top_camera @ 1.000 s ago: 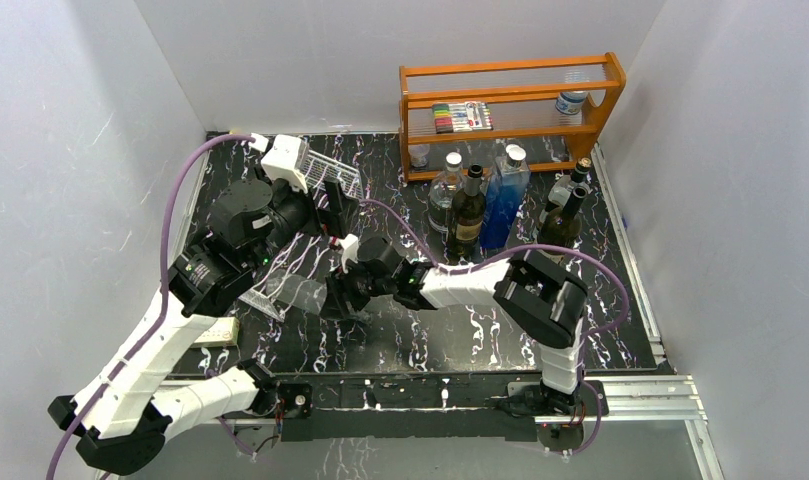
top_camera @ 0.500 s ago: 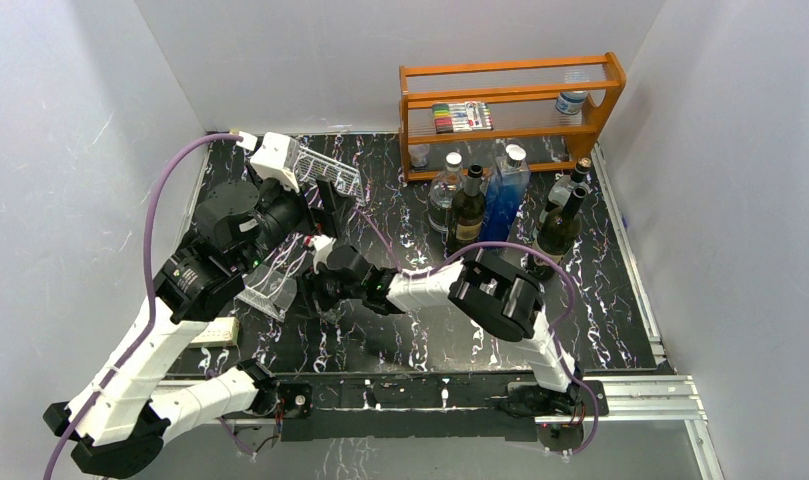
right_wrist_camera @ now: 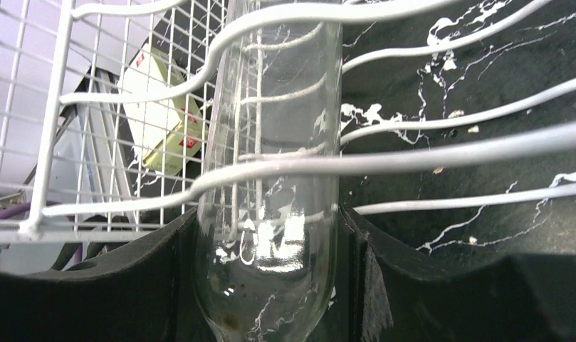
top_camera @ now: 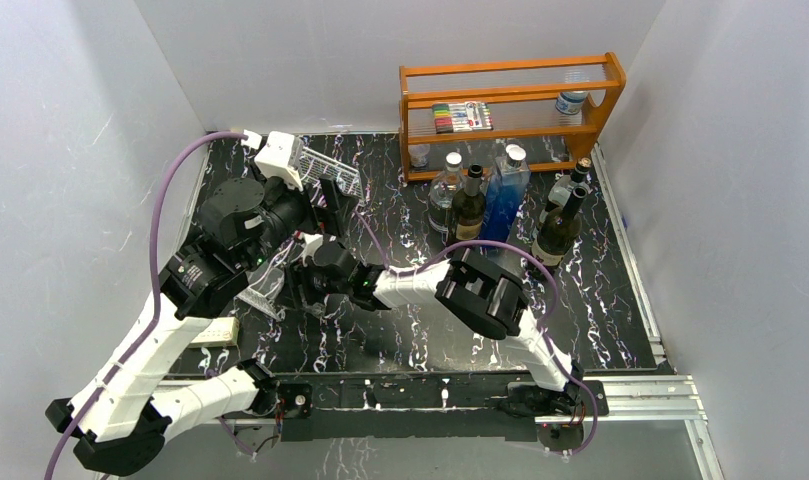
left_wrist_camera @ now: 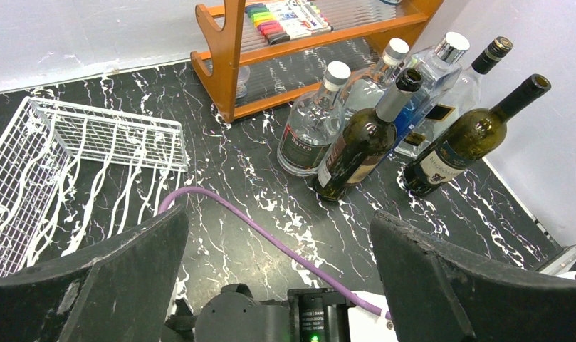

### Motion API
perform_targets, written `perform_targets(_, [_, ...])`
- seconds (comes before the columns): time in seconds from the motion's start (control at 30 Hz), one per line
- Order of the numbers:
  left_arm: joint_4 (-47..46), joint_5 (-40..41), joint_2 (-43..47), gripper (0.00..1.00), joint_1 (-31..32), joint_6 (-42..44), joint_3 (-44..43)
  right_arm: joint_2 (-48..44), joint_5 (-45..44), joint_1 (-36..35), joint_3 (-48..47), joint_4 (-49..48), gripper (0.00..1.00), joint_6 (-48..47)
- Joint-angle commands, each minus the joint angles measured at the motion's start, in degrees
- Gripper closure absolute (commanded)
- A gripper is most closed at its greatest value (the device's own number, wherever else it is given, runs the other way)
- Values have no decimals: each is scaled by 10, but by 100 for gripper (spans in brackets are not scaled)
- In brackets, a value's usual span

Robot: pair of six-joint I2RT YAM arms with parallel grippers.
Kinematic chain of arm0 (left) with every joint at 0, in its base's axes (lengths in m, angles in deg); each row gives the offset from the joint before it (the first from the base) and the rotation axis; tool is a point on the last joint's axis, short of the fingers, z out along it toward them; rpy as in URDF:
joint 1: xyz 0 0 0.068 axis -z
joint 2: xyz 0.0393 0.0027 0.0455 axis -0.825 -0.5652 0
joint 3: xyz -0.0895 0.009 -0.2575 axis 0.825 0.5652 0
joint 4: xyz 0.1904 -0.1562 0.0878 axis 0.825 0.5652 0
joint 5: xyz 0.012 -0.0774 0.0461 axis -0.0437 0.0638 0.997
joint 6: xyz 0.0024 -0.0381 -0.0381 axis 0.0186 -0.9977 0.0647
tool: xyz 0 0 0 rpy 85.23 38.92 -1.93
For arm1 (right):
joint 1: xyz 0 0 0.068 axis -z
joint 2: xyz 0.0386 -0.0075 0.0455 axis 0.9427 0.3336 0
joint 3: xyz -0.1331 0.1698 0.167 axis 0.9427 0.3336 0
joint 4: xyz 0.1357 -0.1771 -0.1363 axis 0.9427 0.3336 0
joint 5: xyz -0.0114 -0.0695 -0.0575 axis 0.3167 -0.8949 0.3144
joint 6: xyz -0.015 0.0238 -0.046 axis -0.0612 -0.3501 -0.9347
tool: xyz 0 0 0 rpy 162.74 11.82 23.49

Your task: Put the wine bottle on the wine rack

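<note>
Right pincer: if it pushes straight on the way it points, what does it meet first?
The wine rack: its white wires cross just ahead of the right pincer, over the clear wine bottle it grips. Exact gap to the fingers is unclear.

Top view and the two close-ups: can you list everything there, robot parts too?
Table: one, black with white veins, under everything.
Wine rack: one, white wire, back left.
Clear wine bottle: one, colourless, against the rack's wires.
Wooden shelf: one, orange, back right.
Marker set: one, multicoloured, on the shelf.
Small jar: one, white and blue, shelf's right end.
Standing bottles: six, clear, blue or dark, before the shelf.
Small box: one, pale yellow, near left edge.
Left gripper: one, black, open, near the rack.
Right gripper: one, black, closed on the clear wine bottle.
</note>
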Motion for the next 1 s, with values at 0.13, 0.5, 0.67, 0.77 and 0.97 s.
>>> perform_targets(0.13, [-4, -11, 3, 2, 1, -6, -13, 25, -40, -1, -81, -7, 98, 22])
perform_targets(0.5, [-4, -11, 2, 2, 1, -5, -7, 44, -42, -6, -101, 26, 82, 39])
perform_targets(0.67, [-4, -11, 2, 2, 1, -6, -5, 46, -41, -6, -88, 12, 61, 53])
perform_targets(0.77, [-4, -11, 2, 2, 1, -9, -4, 55, -42, -6, -102, 33, 53, 60])
perform_targets(0.97, [-4, -18, -3, 2, 1, -15, -1, 55, -41, -6, -93, 28, 31, 67])
